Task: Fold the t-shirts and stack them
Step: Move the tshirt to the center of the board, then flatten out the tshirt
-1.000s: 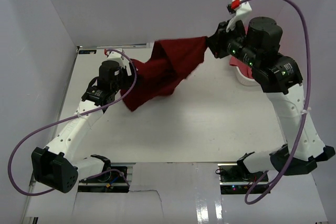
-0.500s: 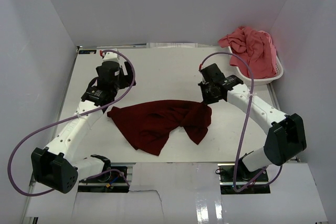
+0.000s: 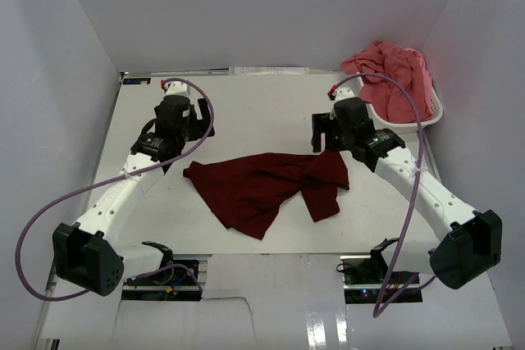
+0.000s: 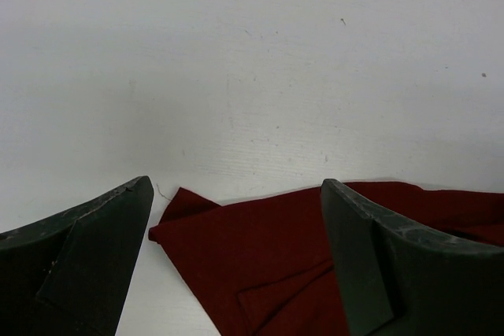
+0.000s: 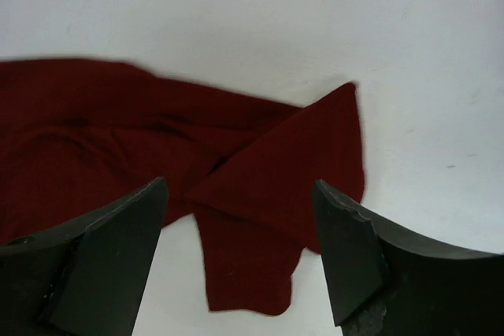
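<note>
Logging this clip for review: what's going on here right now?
The maroon t-shirt lies crumpled and unfolded on the table between the two arms. The left gripper and right gripper are both open, one over each end of it, holding nothing. The coral t-shirt is heaped in the white basket at the far right, not yet folded.

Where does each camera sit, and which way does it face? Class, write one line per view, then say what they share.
Top external: above and behind the arms, looking down on the table; both arms show, maroon t-shirt crumpled between them, pink t-shirt heaped in the white basket.
Left wrist: on the left arm, looking past the open left gripper at the shirt's left corner.
Right wrist: on the right arm, looking past the open right gripper at the shirt's right end.
Shared: all three show the maroon t-shirt.
</note>
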Controlling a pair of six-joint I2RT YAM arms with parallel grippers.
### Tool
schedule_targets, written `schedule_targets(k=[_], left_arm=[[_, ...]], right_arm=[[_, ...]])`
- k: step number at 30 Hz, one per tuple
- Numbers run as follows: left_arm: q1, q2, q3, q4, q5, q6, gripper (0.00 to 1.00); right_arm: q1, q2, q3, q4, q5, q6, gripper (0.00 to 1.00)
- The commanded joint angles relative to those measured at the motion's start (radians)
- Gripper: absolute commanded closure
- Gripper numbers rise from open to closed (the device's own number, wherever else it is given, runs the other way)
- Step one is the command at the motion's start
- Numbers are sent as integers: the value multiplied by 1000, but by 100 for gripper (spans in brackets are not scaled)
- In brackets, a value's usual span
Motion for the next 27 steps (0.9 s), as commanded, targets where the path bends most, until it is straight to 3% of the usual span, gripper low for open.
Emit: schedule_targets(k=[1, 4, 6, 11, 13, 18, 27], left_arm=[[-2, 50, 44, -27, 74, -23, 2], [0, 91, 79, -67, 56, -52, 2], [35, 128, 108, -93, 62, -85, 2], [260, 199, 130, -119, 303, -173, 2], [339, 217, 125, -121, 398, -194, 2], [426, 265, 99, -101, 472, -263, 2], [498, 297, 79, -85, 470, -274, 2]], right_arm=[[46, 7, -87, -4, -265, -21, 21], [164, 32, -128, 34, -344, -24, 23], [258, 66, -133, 48, -338, -18, 29], [448, 201, -61, 105, -332, 1, 33], [491, 271, -20, 108, -318, -1, 34], [611, 425, 123, 105, -284, -33, 38], [689, 661, 338, 116, -267, -68, 42]])
